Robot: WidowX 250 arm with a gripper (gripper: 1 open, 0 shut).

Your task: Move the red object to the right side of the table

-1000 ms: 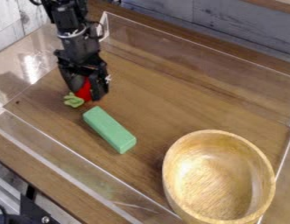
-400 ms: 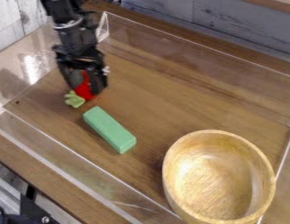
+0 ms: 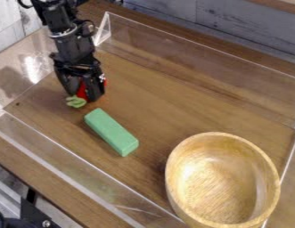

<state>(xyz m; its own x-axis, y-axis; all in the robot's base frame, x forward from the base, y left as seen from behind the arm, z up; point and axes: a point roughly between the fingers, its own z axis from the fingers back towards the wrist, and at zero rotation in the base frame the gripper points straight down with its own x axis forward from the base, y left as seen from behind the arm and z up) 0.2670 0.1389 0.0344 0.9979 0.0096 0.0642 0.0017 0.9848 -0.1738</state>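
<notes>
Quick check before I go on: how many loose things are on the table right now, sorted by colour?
Red: 1, the red object, under the gripper
Green: 1, the green block
Wood: 1, the wooden bowl
Total: 3

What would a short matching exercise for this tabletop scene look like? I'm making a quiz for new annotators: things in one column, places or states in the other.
Things:
1. red toy fruit
2. green block
3. wooden bowl
4. claw

Places or states:
A. near right corner
B. open, pointing down
C. lying flat mid-table
D. between the claw's fingers, far left

Pairs: 1-D, 2-C, 3-A, 4-B
</notes>
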